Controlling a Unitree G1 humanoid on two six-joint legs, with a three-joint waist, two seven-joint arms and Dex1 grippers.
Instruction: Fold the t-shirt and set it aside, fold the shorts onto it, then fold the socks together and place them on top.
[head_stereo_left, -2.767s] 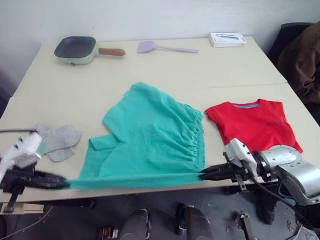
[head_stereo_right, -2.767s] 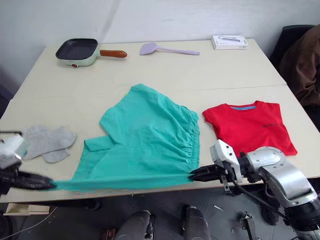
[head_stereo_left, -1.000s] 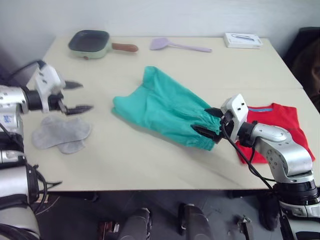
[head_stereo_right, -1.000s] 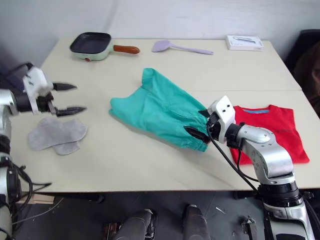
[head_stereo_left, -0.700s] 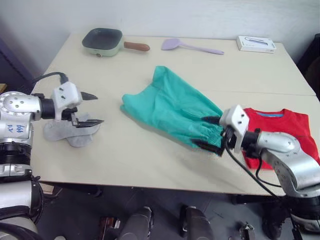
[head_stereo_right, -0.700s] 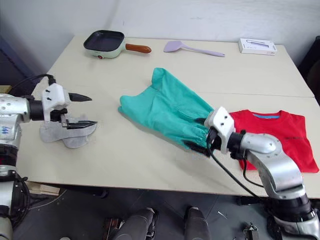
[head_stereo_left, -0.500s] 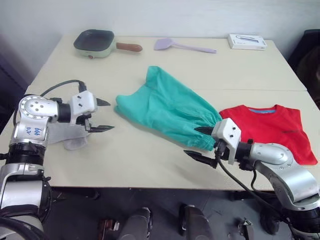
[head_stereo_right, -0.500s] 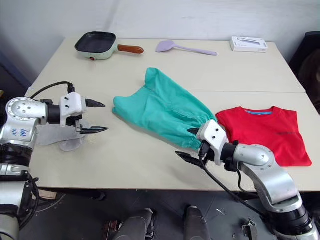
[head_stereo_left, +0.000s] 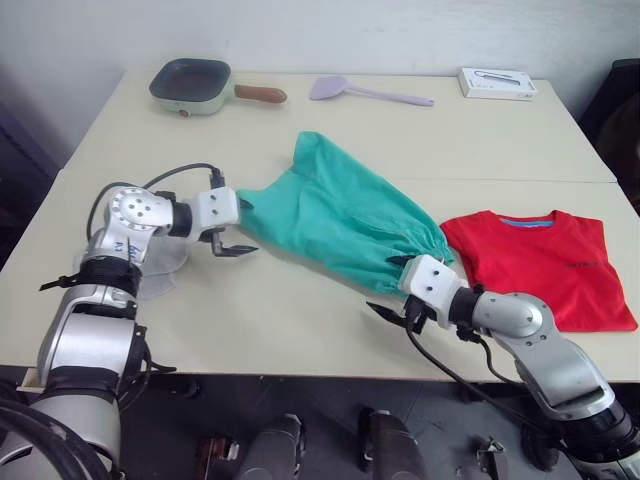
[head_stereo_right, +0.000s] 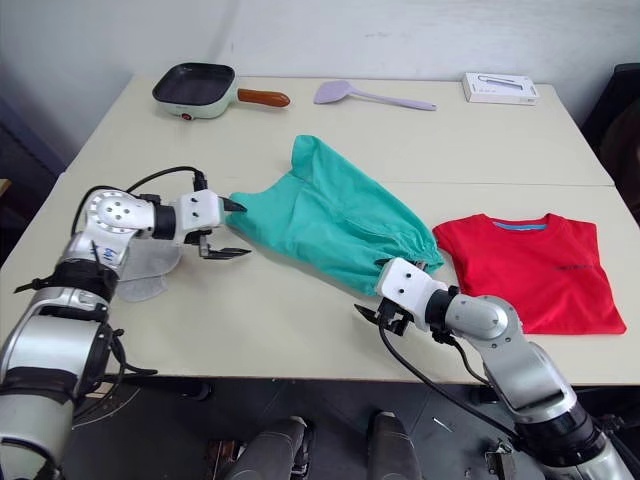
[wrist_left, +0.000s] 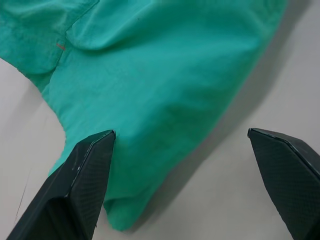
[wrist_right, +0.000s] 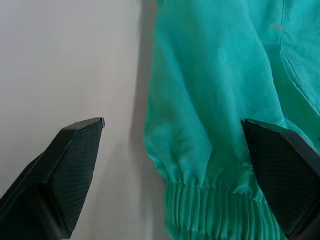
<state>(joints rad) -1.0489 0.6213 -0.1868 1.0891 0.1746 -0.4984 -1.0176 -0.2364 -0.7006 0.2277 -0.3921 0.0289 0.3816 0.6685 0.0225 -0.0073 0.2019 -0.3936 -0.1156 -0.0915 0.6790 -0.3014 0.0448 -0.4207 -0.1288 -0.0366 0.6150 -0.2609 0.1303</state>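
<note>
1. My left gripper (head_stereo_right: 232, 229) hangs released, fingers spread wide, with the leg end of the shorts (head_stereo_right: 330, 227) directly ahead of the tips and one finger (wrist_left: 80, 182) just beside that hem; I judge it sits there so a short reach would catch the corner for another fold
2. My right gripper (head_stereo_left: 392, 300) is also released, fingers apart, with the gathered waistband just ahead of it and slightly toward my right finger (wrist_right: 282, 172); nothing is between either pair of fingers
3. The shorts lie between my two grippers as a narrow slanted band, apparently doubled over lengthwise, one end at each gripper; I take that as why both arms wait at the ends, since the next fold would probably bring one end toward the other
4. The cloth is teal-green and thin, softly creased, with the elastic puckered into ribs at the waist; it looks limp and likely to slide open if I pinch only the top layer
5. The t-shirt (head_stereo_left: 545, 262) lies beyond my right gripper on its outer side, red, flat, blue label at the neck, sleeves tucked; the shorts touch or nearly touch its edge, not yet on it
6. The socks (head_stereo_right: 150, 268) lie behind my left gripper, partly under that arm, light grey
</note>
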